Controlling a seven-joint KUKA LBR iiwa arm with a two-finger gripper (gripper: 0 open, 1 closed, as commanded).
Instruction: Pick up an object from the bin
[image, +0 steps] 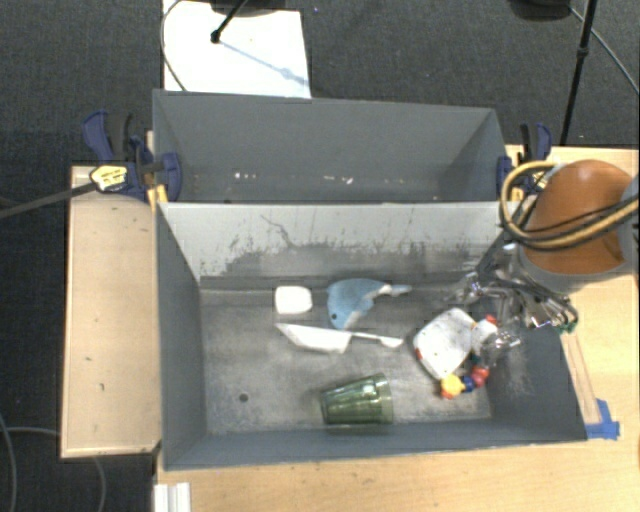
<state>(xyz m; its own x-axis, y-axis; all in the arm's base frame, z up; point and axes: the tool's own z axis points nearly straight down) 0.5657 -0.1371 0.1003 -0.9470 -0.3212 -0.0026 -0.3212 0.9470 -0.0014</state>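
My gripper (498, 318) is low at the right end of the bin, under the arm's orange cover. Right against its left side lies a white toy (447, 342) with small red and yellow parts (462, 382) at its lower end. Whether the toy is gripped I cannot tell. A green see-through cup (357, 400) lies on its side near the front wall, to the left of the gripper and apart from it.
In the middle of the bin floor lie a light blue whale-shaped toy (349, 300), a small white block (292, 298) and a white spoon (322, 338). The bin's right wall slopes up close behind the gripper.
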